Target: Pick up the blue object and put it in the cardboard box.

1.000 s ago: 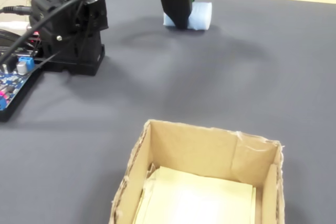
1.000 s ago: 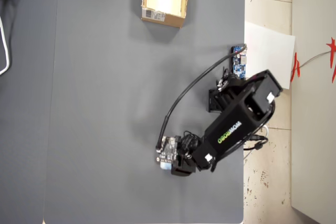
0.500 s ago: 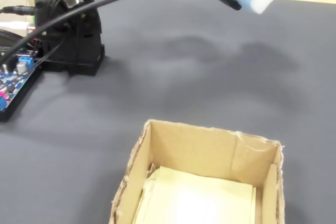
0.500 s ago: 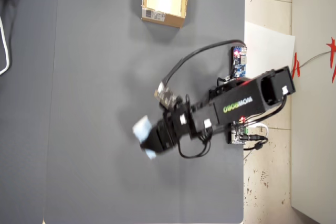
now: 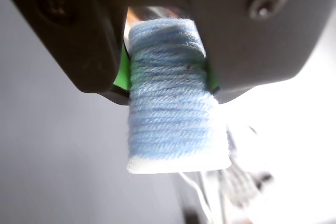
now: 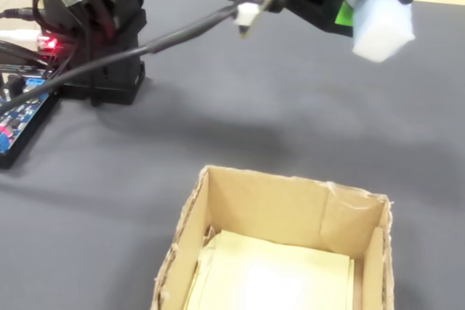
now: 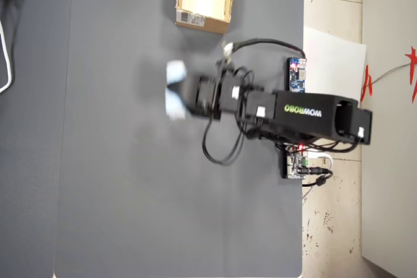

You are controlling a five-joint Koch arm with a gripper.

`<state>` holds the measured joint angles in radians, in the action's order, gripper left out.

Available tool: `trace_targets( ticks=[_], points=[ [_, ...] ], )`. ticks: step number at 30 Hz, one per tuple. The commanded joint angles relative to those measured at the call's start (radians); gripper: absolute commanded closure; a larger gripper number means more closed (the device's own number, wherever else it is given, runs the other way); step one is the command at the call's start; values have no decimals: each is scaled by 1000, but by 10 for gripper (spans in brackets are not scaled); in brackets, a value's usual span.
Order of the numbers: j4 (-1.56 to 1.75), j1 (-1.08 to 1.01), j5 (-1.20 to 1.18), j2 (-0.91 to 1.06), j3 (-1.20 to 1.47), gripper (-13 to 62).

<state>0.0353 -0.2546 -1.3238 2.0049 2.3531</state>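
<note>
Gripper (image 5: 170,85) clamps the blue block (image 5: 173,111), held in the air above the grey table (image 7: 117,193). Apart from it, the cardboard box (image 6: 290,212) holds only a pale liner.

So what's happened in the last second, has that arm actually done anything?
Yes. The claw, shut on the blue object, lifted it off the mat and swung it toward the cardboard box. A second ago it sat on the mat. The box has not moved.
</note>
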Motion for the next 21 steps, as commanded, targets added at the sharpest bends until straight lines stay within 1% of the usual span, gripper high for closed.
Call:
trace_targets(
  ticks=[1,7,8,9,11,16,19,20,21],
  points=[
    [124,-63,60,29,-48,394],
    [123,-287,103,-18,-72,394],
    [120,-403,103,-48,-75,394],
    [117,-469,103,-61,-89,394],
    [84,-548,103,-104,-144,394],
    [-9,-635,98,-221,-256,394],
    [-41,-655,97,-245,-267,388],
    [-64,-660,83,-253,-273,347],
    [-121,-660,40,-275,-298,243]
  ],
)
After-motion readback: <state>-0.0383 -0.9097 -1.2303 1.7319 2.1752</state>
